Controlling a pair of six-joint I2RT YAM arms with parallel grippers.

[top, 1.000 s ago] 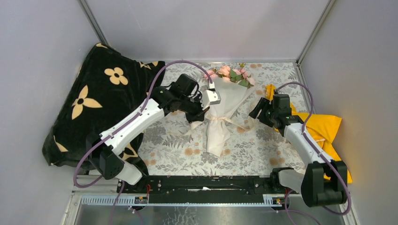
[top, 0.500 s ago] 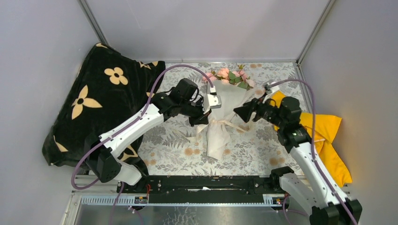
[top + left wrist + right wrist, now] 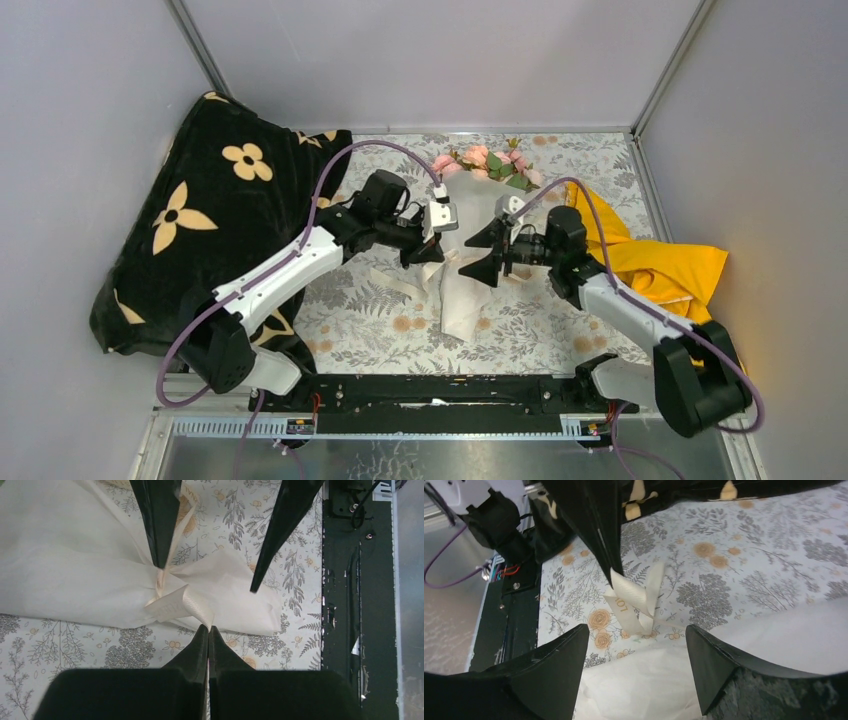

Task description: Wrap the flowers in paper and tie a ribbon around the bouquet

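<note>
A black plush blanket with beige flower prints (image 3: pixel 190 235) lies at the left of the grey floral-print tablecloth (image 3: pixel 560 315). The left gripper (image 3: pixel 208 628) is pinched closed on a loop of the cream-beige ribbon (image 3: pixel 636 597). The ribbon carries dark printed letters, of which only "LO" can be made out. The bouquet (image 3: pixel 472 203) lies mid-table with its long axis running near to far. Its small pink roses with green leaves (image 3: pixel 485 163) point at the far wall, and the narrow white paper cone (image 3: pixel 457 300) points toward the arm bases. The right gripper (image 3: pixel 636 630) hangs over the tied waist with its jaws spread wide, holding nothing. A crumpled yellow cloth (image 3: pixel 670 265) lies at the right.
</note>
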